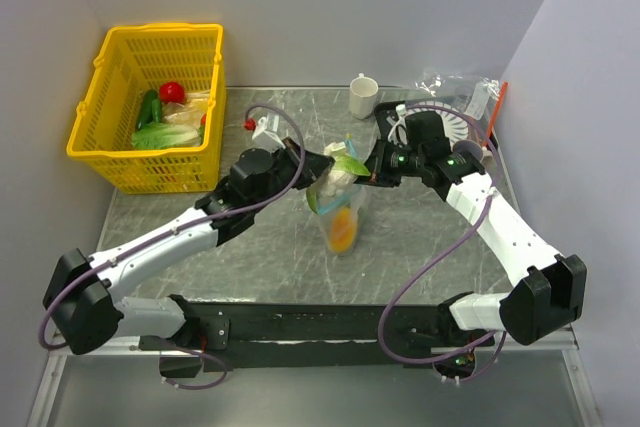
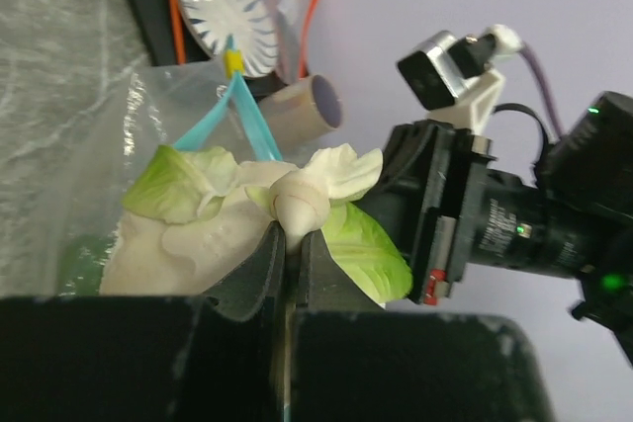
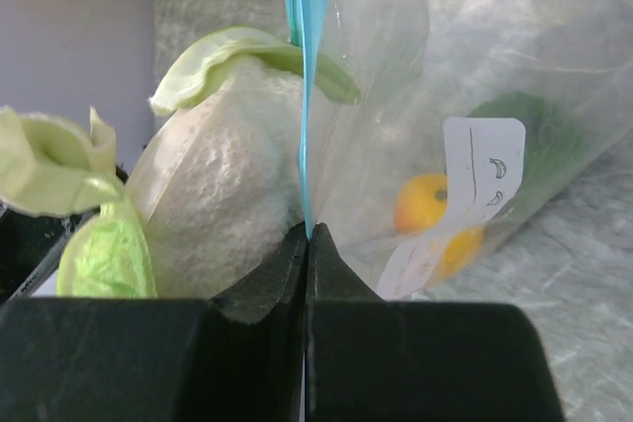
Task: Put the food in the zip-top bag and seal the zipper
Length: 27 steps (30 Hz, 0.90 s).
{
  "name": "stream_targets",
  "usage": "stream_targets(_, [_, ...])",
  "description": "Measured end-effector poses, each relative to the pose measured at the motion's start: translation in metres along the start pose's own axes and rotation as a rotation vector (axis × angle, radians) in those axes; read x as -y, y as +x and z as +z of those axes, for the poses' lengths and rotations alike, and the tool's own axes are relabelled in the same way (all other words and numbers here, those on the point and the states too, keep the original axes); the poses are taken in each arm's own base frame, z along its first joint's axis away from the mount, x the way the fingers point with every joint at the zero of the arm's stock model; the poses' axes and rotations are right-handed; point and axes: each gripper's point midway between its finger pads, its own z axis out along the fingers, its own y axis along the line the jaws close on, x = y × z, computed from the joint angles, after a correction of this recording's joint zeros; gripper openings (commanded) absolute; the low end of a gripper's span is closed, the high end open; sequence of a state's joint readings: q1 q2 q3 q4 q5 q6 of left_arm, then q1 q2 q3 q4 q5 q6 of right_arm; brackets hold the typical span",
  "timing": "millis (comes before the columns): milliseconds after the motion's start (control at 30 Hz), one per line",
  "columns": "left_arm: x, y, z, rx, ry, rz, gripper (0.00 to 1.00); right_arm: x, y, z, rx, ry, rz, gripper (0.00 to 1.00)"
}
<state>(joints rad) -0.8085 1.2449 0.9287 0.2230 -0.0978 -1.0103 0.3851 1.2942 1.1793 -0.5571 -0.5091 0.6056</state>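
- Position: the zip-top bag [image 1: 345,219] hangs upright over the middle of the table [image 1: 260,257], held between your two arms. An orange [image 3: 425,207] and something green lie at its bottom.
- The right gripper [image 3: 308,236] has its jaws pressed together on the teal zipper [image 3: 301,96], pinching one lip of the mouth.
- The left gripper [image 2: 294,231] is clamped on the leafy end of the cauliflower [image 2: 198,244]. The cauliflower sits at the bag's mouth, but the views do not settle how deep.
- Risk one: the cauliflower looks nearly as wide as the opening. Release it too high and it may lodge on the lip or tip out onto the table.
- Risk two: only one lip is visibly pinched. A downward push on the cauliflower could drag the soft plastic out of your right jaws, dropping the bag and its contents.
- Risk three: a leaf left across the zipper would likely stop the strip closing along its full width, so seat the cauliflower well below it first.
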Motion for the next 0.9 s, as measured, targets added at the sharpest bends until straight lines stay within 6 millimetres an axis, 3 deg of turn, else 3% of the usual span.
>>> stream_targets(300, [-0.011,0.011,0.02,-0.045,-0.174,0.204,0.01,0.02,0.002,-0.002,0.003,0.091,0.007,0.0])
stream_targets(567, [-0.03,0.024,0.008,-0.125,-0.281,0.339,0.01,0.026,-0.003,-0.002,0.031,0.131,0.001,0.0])
stream_targets(833, [-0.039,0.046,-0.002,-0.244,-0.321,0.414,0.01,0.004,-0.022,-0.008,0.088,0.08,-0.038,0.0])
stream_targets(867, [-0.037,0.048,0.0,-0.249,-0.315,0.416,0.02,0.001,-0.025,-0.01,0.095,0.074,-0.042,0.0])
stream_targets(900, [-0.033,0.052,0.003,-0.259,-0.298,0.414,0.19,-0.002,-0.026,-0.011,0.099,0.066,-0.046,0.0])
